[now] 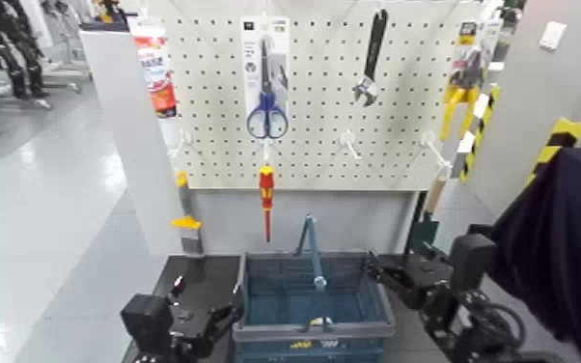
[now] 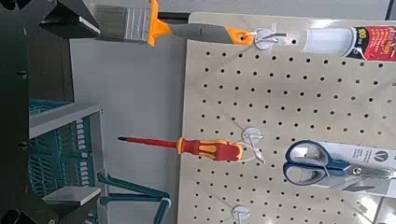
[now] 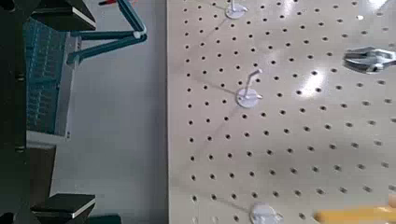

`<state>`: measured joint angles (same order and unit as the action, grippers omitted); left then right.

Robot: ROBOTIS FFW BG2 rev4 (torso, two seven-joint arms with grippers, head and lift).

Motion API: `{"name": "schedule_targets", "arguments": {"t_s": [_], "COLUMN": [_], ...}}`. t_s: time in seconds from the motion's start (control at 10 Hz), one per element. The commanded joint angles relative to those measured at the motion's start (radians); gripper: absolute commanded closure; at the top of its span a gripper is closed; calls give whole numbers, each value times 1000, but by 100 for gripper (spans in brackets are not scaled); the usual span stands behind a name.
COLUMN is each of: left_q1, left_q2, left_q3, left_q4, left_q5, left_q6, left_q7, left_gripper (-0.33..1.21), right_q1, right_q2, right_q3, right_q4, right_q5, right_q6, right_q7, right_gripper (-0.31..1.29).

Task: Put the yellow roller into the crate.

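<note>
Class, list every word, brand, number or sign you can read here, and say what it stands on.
None reads with certainty. Too small or blurred:
Red-and-white tube: label lettering.
Scissors card: fine print.
Pliers' packaging: label.
Crate: yellow and white front marks.

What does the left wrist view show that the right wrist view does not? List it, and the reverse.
Left wrist only: scissors, orange-and-grey brush, red-labelled tube, left tool by the crate's left side.
Right wrist only: wrench, blurred yellow item, right tool by the crate's right side.
Both: pegboard, white hooks, crate.
</note>
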<state>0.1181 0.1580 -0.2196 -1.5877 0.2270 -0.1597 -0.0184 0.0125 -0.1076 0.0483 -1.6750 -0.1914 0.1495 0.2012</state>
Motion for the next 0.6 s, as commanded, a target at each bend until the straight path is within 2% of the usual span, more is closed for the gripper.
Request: {"name": "schedule_targets", "arguments": {"t_s": [0.1,0.3,0.4,0.6], "left_q1": [3,5,6,9], "left_q2": [-2,-3,-2,-2], "left_q3": [5,5,5,9], "left_q4": [0,-2,-3,-8], "left_q5": [0,0,0,-2], "left_q6": [0,0,2,2], "left_q7": [0,0,0,0], "left_gripper": [11,11,11,11], "right_q1": [127,218,262,339], "right_q2": [11,25,26,54], "right_q3": [-39,-68,-68,-68], "right_q4": [-130,-200,-213,-219], "right_q5": [69,121,139,185], "right_q6": [-54,-93,-126,-168], "right_q7": [-49,-72,-98,-109], "right_gripper": [2,2,3,3]}}
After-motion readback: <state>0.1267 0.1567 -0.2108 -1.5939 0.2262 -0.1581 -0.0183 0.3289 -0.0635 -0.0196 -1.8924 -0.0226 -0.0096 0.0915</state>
